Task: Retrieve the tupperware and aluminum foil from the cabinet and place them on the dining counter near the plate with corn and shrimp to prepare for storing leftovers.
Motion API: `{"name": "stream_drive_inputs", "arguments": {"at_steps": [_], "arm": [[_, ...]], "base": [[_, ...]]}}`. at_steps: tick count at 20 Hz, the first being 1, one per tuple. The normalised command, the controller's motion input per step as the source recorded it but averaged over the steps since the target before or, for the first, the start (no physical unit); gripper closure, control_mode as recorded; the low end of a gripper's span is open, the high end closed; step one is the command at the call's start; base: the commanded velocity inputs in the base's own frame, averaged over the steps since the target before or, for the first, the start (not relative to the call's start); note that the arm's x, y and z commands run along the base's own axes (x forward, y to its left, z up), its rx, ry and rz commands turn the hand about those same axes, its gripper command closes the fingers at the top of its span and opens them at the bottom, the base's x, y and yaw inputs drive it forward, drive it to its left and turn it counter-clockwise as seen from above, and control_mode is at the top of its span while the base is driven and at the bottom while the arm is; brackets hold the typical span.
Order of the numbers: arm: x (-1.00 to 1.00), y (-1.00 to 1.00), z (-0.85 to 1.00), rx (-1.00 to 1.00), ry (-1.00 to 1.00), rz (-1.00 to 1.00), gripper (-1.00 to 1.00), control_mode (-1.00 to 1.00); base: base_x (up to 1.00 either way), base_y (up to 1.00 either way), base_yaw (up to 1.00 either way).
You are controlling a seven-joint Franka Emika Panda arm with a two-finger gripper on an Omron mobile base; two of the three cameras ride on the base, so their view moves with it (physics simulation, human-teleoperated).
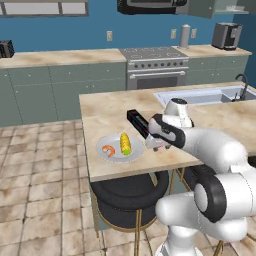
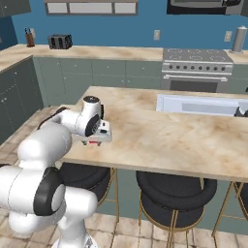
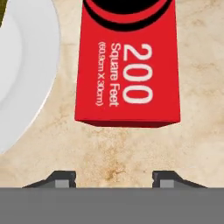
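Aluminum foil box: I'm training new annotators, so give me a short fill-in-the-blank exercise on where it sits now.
1. The aluminum foil box lies on the dining ____.
2. Beside it is a white ____ holding corn and shrimp.
3. The box's near end is coloured ____.
4. The gripper jaws stand ____, apart from the box.

Missing: counter; plate; red; open

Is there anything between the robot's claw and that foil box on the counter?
Nothing visible. In the hand view the gripper stands open just short of the foil box, bare counter between them. The plate lies beside the box, off to one side.
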Motion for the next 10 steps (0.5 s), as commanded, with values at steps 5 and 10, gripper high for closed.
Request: {"name": "stream_drive_inputs", "arguments": {"at_steps": [5,10], "arm": [[-1.00,-0.13,0.59,0.00,-0.19,-0.01,-1.00,-1.00],[-0.96,-0.09,0.89,0.00,-0.37,-0.05,-1.00,-1.00]], "base": [[0.00,0.00,0.00],[0.00,0.00,0.00]]}}
